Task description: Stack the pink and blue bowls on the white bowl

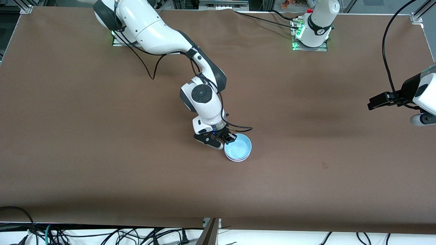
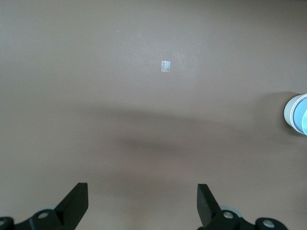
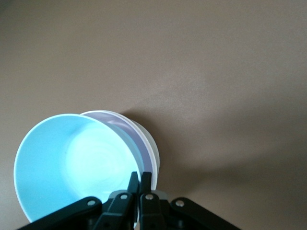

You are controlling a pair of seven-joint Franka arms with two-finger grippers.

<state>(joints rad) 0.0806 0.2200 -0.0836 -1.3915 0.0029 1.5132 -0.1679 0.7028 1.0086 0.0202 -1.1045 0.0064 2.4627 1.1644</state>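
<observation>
Right wrist view showed the right gripper (image 3: pixel 139 184) pinched on the smooth round blue bowl's (image 3: pixel 72 163) rim at frame bottom, nested in pink bowl (image 3: pixel 144 148) and white bowl (image 3: pixel 154 148). Left gripper (image 2: pixel 143 206) waited, spread apart, over brown table (image 1: pixel 102 153).

A brown table cover (image 1: pixel 102 153) is spread across the whole work surface. A small pale scrap of tape (image 2: pixel 165 66) is stuck flat on it, seen in the left wrist view. A faint dark mark (image 1: pixel 324 165) is noted on the cover toward the left arm's end. Loose black cables (image 1: pixel 112 234) are bunched along the edge nearest the front camera.
</observation>
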